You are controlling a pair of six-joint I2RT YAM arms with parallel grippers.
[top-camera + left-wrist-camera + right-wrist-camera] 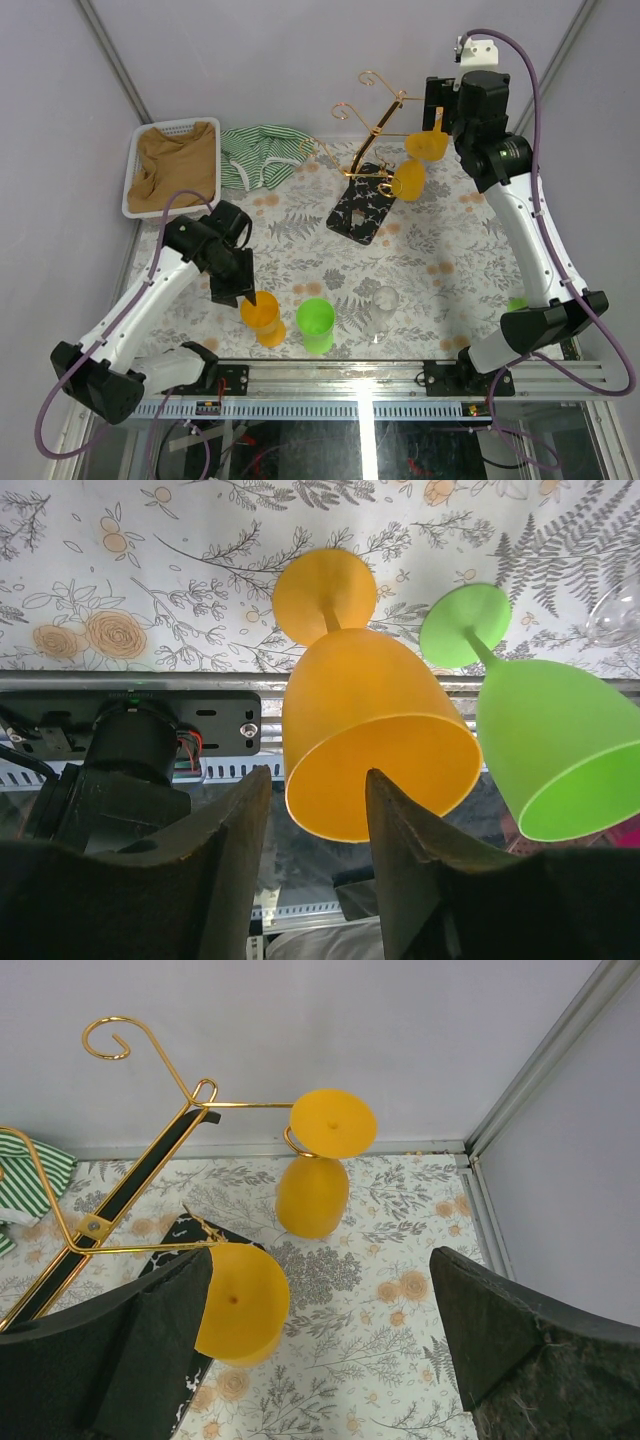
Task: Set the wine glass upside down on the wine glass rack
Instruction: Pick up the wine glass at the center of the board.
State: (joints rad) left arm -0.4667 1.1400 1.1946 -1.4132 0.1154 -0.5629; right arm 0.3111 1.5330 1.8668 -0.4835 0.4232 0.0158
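The gold wire wine glass rack [372,125] stands on its black patterned base [360,210] at the back of the table. Two orange glasses [428,145] [408,180] hang upside down on its arms, also seen in the right wrist view [312,1195] [240,1300]. My right gripper [437,118] [320,1260] is open and empty just beside and above them. An orange wine glass [262,315] [370,740] stands upright at the front. My left gripper [240,288] [318,775] is partly closed, its fingers straddling the near wall of that glass's rim.
A green wine glass [315,325] [550,745] stands right of the orange one, and a clear glass [385,300] further right. A white basket [131,180] with brown cloth and a green striped cloth [262,155] lie at the back left. Walls enclose the table.
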